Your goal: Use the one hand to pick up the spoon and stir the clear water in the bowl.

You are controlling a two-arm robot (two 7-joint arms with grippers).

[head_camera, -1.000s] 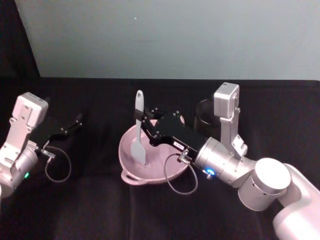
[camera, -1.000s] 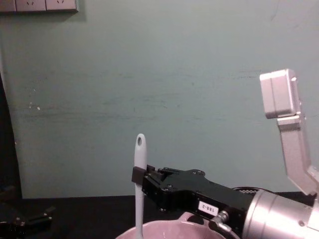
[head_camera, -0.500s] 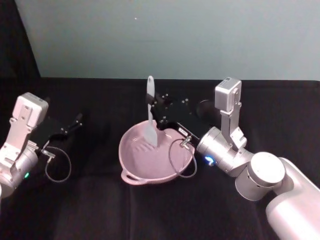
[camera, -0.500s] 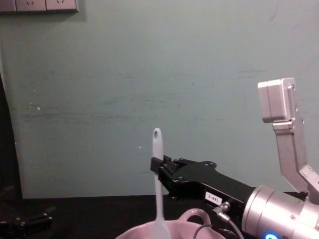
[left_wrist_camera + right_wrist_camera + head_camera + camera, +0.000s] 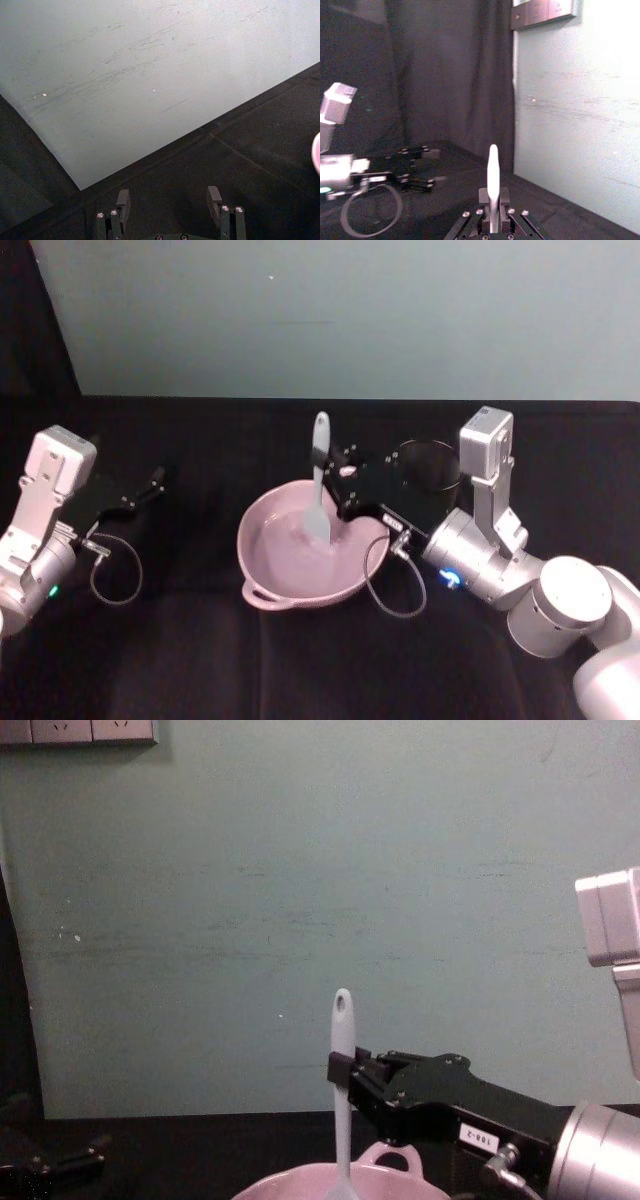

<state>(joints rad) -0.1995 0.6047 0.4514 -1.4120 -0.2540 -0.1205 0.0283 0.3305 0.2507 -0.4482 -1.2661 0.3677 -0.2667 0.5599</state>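
The left gripper (image 5: pixel 150 483) hovers low over the black-clothed counter (image 5: pixel 200 660), well to the left of the bowl. In the left wrist view the left gripper (image 5: pixel 169 197) has its fingers (image 5: pixel 123 200) spread apart with nothing between them. A thin cable loop (image 5: pixel 115 575) hangs beside its wrist. Behind it a dark curtain (image 5: pixel 30 320) meets a pale green wall (image 5: pixel 350 320). In the chest view white sockets (image 5: pixel 75 730) sit high on that wall, cut off by the frame's edge.

To the right of the left gripper, the pale pink bowl (image 5: pixel 248 540) sits on the counter just below and left of the right gripper. A small loop handle (image 5: pixel 262 593) stands out from its near rim. The chest view cuts the bowl (image 5: pixel 290 1185) off at the bottom. The water in it is hard to make out.

The white spoon (image 5: pixel 319 480) stands nearly upright, its blade down inside the bowl and its holed handle end rising above the right gripper. Whether the blade touches the bowl's bottom cannot be told.

The right gripper (image 5: pixel 325 462) reaches in from the right and is clenched on the spoon's handle about midway up. The chest view shows the right gripper (image 5: pixel 340 1070) and the spoon (image 5: pixel 342 1040) from the side. A small white label (image 5: pixel 478 1137) on the gripper's body carries dark characters too small to read with certainty. In the right wrist view the handle (image 5: pixel 493 172) rises from between the closed fingers.

Just behind and right of this gripper stands a black mesh cup (image 5: pixel 430 468), partly hidden by the arm.
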